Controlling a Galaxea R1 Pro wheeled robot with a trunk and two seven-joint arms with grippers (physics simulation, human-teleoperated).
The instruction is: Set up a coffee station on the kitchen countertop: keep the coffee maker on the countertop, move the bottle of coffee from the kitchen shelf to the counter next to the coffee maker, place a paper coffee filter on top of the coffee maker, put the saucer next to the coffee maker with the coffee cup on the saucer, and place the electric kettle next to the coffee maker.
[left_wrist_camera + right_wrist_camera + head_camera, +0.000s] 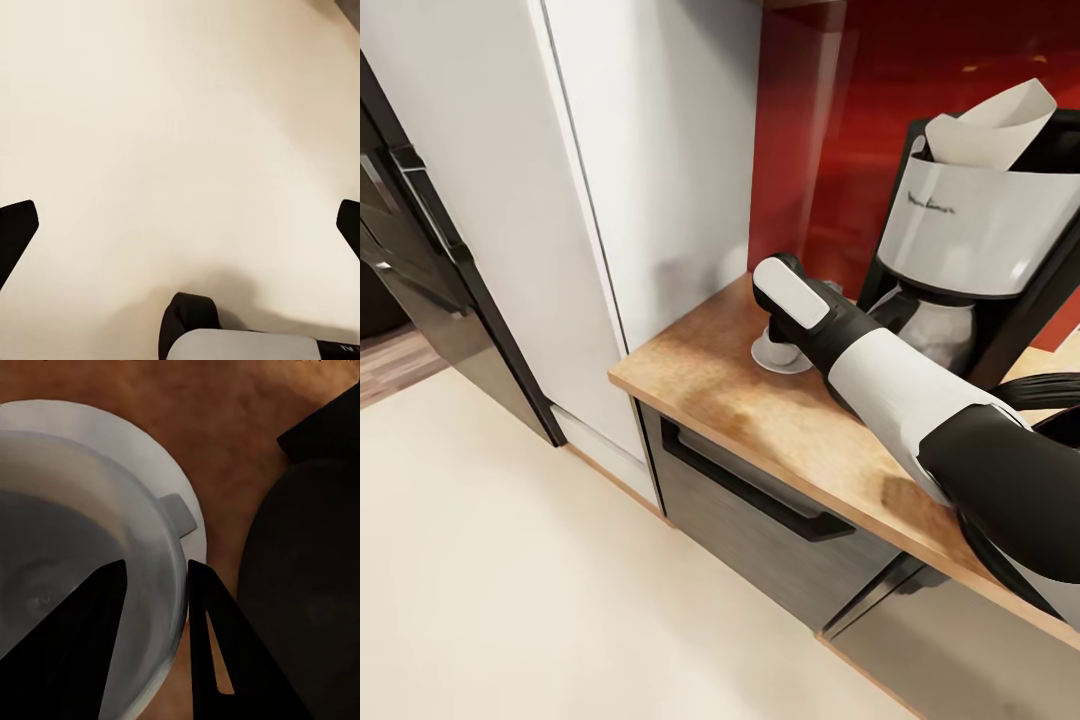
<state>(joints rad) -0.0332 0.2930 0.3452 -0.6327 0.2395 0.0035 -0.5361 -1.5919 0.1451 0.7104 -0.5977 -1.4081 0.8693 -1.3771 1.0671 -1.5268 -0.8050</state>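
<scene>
The right gripper (156, 585) pinches the rim of the coffee cup (82, 555), one finger inside the bowl and one outside, beside its handle. The cup sits on the white saucer (169, 472) on the wooden countertop (710, 370). Just beside them stands the coffee maker (970, 240), its dark base close against the outer finger, a paper coffee filter (990, 125) on top. The left gripper (180, 225) hangs wide open over pale floor (510, 560).

Wood countertop (730, 385) w/ coffee maker (970, 240) & saucer (780, 357) beside it, both directly on top.
</scene>
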